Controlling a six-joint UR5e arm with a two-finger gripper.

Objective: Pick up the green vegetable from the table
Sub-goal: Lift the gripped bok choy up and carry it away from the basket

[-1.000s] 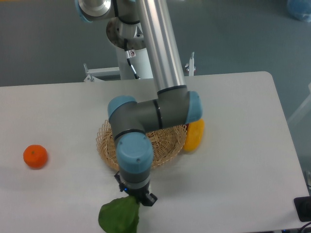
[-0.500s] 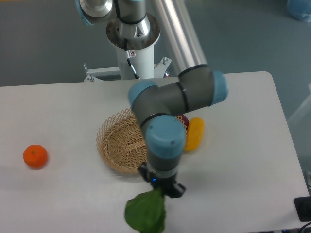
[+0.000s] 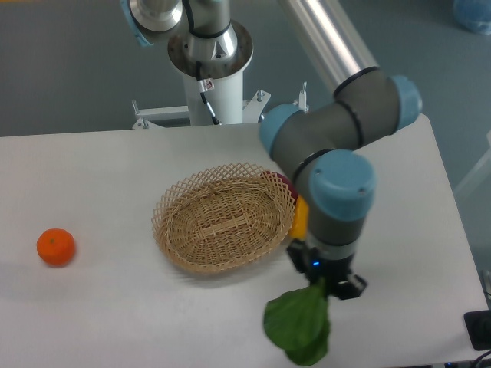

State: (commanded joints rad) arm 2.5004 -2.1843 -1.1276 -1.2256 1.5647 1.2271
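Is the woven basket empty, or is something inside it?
Empty: the basket shows only bare weave inside. The green vegetable hangs from the gripper, outside it.

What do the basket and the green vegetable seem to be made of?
The basket looks like woven wicker or rattan, tan and matte: open lattice rim and interlaced strands show. The green vegetable, hanging from the pincer, looks like soft plastic or fabric, probably a toy: an even, dull green leaf with no visible veins. The exact material is uncertain.

On the desk (image 3: 100, 176) the basket (image 3: 222, 227) sits mid-desk, the orange (image 3: 56, 247) well apart to its left. The vegetable (image 3: 299, 328) hangs from the jaws, nearer the camera and right of the basket.
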